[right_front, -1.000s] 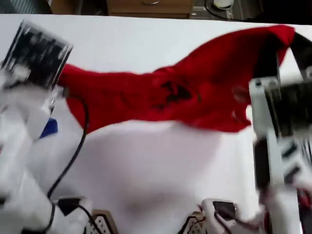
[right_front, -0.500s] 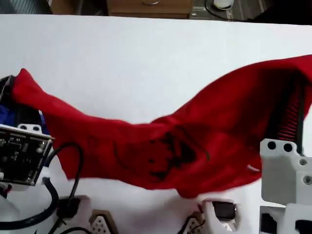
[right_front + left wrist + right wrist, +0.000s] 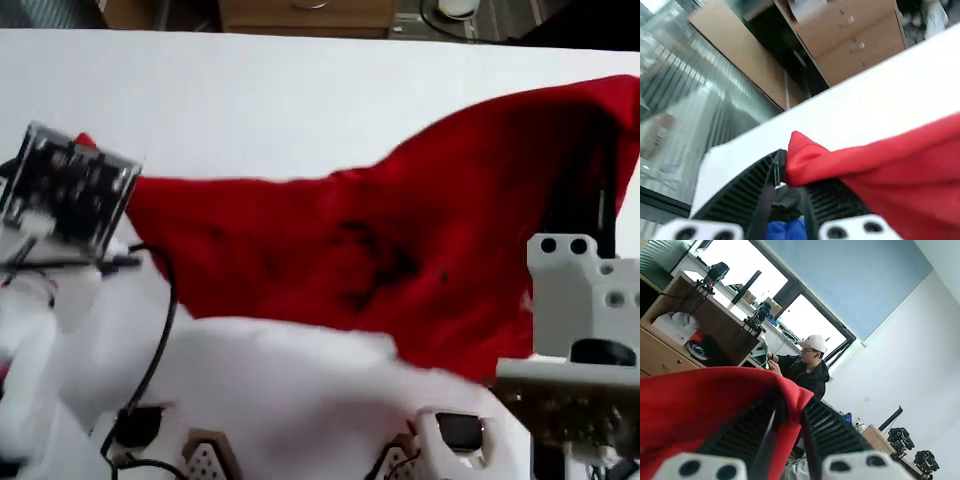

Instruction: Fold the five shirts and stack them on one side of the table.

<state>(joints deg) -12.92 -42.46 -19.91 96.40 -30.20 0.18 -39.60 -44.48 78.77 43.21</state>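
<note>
Red cotton-like cloth, one red shirt [image 3: 400,260], hangs stretched in the air above the white table [image 3: 300,90], spanning nearly the full width between the two arms. It sags a little through the middle, where a dark print shows, and rises toward each held end. Left gripper [image 3: 786,167]: jaws closed tight on a pointed corner of the fabric, and a small peak of red pokes out past the ribbed black pads. Right gripper [image 3: 790,407]: likewise clamped, with the cloth draped over and pinched between its pads, this end held higher than the other. In the high view the left arm sits at the table's left with its corner near the edge, and the right arm stands at the far right with the shirt running behind it. Judgement: the two-corner hold, arms well apart, is there to pull the garment flat and wrinkle-free so it can be laid down square before any fold is made. The uneven height suggests the sheet is not level yet. Folding proper looks not yet begun on this piece, and I cannot tell how the rest of the stack stands. A black cable [image 3: 160,300] loops down from the left arm. Wooden drawers [image 3: 860,40] stand beyond the table's far side.
</note>
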